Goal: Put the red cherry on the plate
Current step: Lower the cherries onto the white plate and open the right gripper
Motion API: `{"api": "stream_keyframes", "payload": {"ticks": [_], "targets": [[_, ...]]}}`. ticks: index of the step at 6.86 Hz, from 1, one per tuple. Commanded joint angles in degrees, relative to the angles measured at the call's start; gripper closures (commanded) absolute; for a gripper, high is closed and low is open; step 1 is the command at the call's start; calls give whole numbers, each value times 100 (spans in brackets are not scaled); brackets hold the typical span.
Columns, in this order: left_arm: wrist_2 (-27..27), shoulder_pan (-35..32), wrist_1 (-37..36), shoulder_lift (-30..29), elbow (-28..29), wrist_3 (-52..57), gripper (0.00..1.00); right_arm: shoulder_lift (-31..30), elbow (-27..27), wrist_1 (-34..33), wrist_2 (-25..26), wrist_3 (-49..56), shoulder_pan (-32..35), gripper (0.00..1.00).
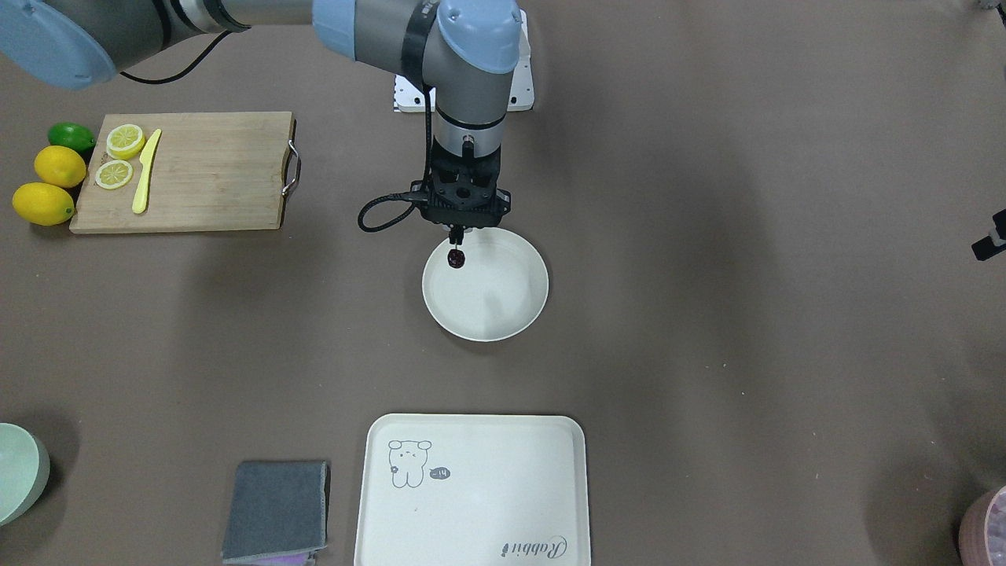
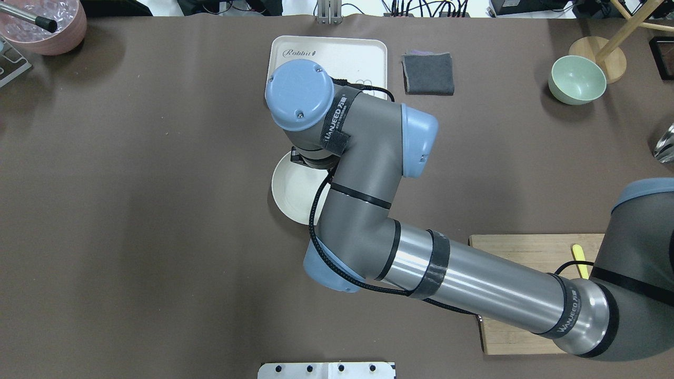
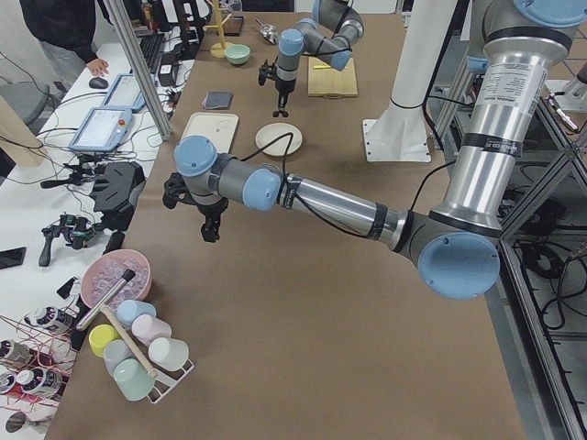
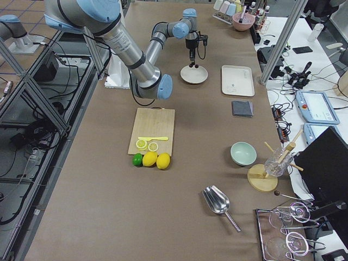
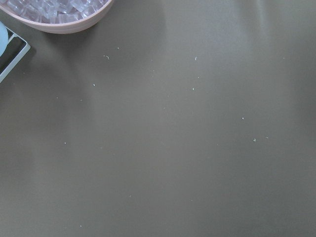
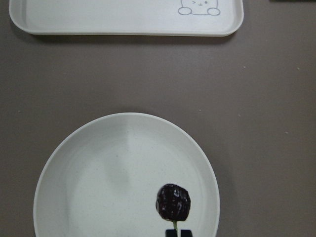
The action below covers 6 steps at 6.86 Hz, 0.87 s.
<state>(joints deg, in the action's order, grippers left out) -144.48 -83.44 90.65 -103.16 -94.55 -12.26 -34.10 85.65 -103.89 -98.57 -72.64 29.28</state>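
Observation:
The red cherry (image 1: pixel 455 259) is a tiny dark maroon fruit hanging by its thin stem from my right gripper (image 1: pixel 456 233), which is shut on the stem. It hangs well above the near-robot rim area of the plate (image 1: pixel 503 306), a round cream-white dish. The right wrist view shows the cherry (image 6: pixel 173 202) over the plate (image 6: pixel 108 182), with the dark fingertips (image 6: pixel 178 233) at the bottom edge. From overhead the arm hides the gripper and only part of the plate (image 2: pixel 292 192) shows. My left gripper (image 3: pixel 211 229) hangs over bare table near the pink bowl; I cannot tell its state.
A rabbit tray (image 1: pixel 471 487) lies beyond the plate, with a grey cloth (image 1: pixel 275 511) beside it. A wooden cutting board (image 1: pixel 196 169) carries lemon slices and a yellow knife, with lemons and a lime next to it. A green bowl (image 1: pixel 16 472) and pink bowl (image 5: pixel 59 12) stand at the corners.

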Motion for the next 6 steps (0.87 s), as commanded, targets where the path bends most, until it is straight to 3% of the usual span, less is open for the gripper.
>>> {"api": "stream_keyframes", "payload": {"ticks": [1, 6], "targets": [[-1, -58, 6, 67, -72, 39, 1, 401, -1028, 518, 189, -58, -54, 100], [8, -120, -3, 68, -46, 39, 1, 334, -1226, 833, 505, -207, -335, 100]]}}
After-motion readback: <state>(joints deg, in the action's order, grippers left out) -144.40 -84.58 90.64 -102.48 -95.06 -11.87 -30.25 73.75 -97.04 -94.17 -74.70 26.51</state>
